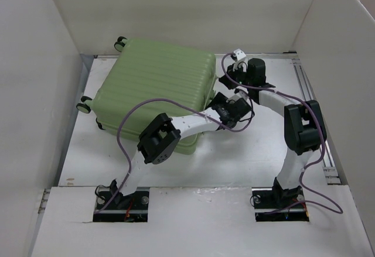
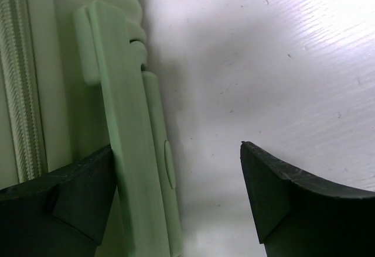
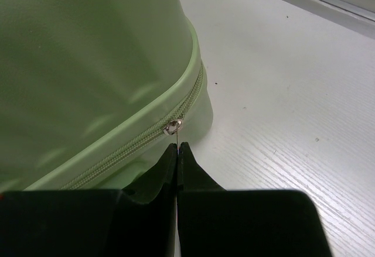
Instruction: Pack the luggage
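Note:
The luggage [image 1: 155, 87], a light green ribbed suitcase, lies flat and closed at the far left of the table, with black wheels [image 1: 120, 43] on its left side. My left gripper [image 1: 218, 102] is open at its right side. In the left wrist view [image 2: 176, 147] the suitcase's green side handle [image 2: 126, 122] stands between the jaws, against the left finger. My right gripper [image 1: 227, 65] is at the far right corner. In the right wrist view [image 3: 177, 146] it is shut on the thin pull tab of the metal zipper slider [image 3: 174, 127] on the shell [image 3: 88, 52].
White walls [image 1: 29, 93] enclose the table on the left, back and right. A metal rail [image 1: 310, 93] runs along the right edge. Bare white tabletop [image 1: 234, 157] lies in front of and right of the suitcase.

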